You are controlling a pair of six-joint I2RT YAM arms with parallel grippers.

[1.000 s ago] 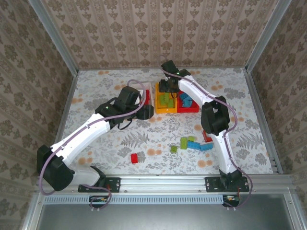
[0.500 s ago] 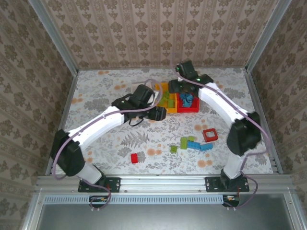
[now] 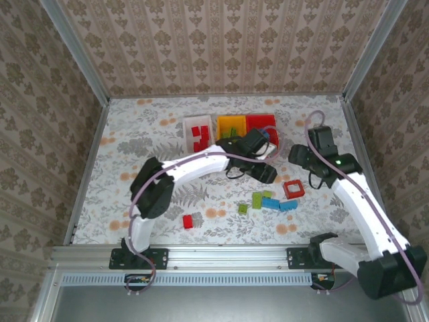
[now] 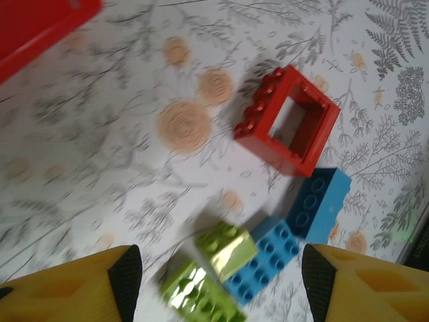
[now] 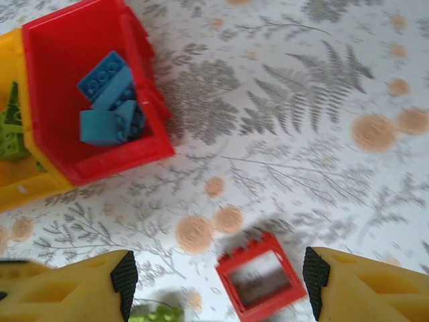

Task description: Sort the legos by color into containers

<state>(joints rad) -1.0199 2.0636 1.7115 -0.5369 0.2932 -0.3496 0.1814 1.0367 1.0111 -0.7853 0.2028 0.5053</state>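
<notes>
Three bins stand in a row at the back: a white bin (image 3: 187, 133) holding red legos (image 3: 198, 136), an orange-yellow bin (image 3: 231, 119) holding green legos (image 5: 9, 127), and a red bin (image 5: 114, 159) holding blue legos (image 5: 107, 100). Loose on the table lie a red square frame brick (image 4: 288, 121), two blue bricks (image 4: 320, 204), green bricks (image 4: 228, 248) and a lone red brick (image 3: 189, 221). My left gripper (image 4: 221, 285) hangs open above the green and blue bricks. My right gripper (image 5: 218, 282) is open above the red frame (image 5: 261, 282), holding nothing.
The floral table is fenced by metal rails, with papered walls at the back and sides. My left arm (image 3: 201, 161) stretches across the middle in front of the bins. A corner of the red bin (image 4: 33, 20) lies just beyond the loose pile.
Both arms left the bins. The left gripper swung right, from the white bin to over the loose pile. The right gripper pulled back and right toward the red frame brick.
</notes>
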